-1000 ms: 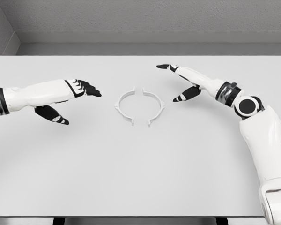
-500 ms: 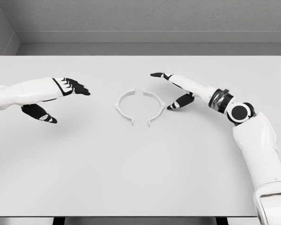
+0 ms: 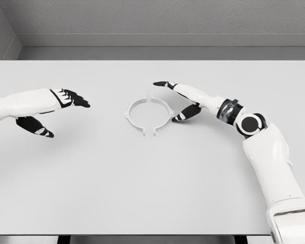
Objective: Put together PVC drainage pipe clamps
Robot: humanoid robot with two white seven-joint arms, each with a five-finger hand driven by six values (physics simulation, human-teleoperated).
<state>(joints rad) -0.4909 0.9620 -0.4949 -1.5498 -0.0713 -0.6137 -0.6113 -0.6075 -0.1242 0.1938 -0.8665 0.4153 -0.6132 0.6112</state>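
Head view, right hand (image 3: 179, 101) touching right clamp half (image 3: 163, 114), fingers spread

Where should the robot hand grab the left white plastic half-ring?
Probably the outer middle of the left white plastic half-ring, coming from the left. It lies flat with its open side facing the right half-ring, and a small tab sticks out there.

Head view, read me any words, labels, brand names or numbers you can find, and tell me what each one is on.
None: no readable text, number or sign shows anywhere.
The two white clamp halves are plain, with no marking visible.
The white table is unmarked.
The left robot hand and right robot hand show only black and white shell panels, no lettering.
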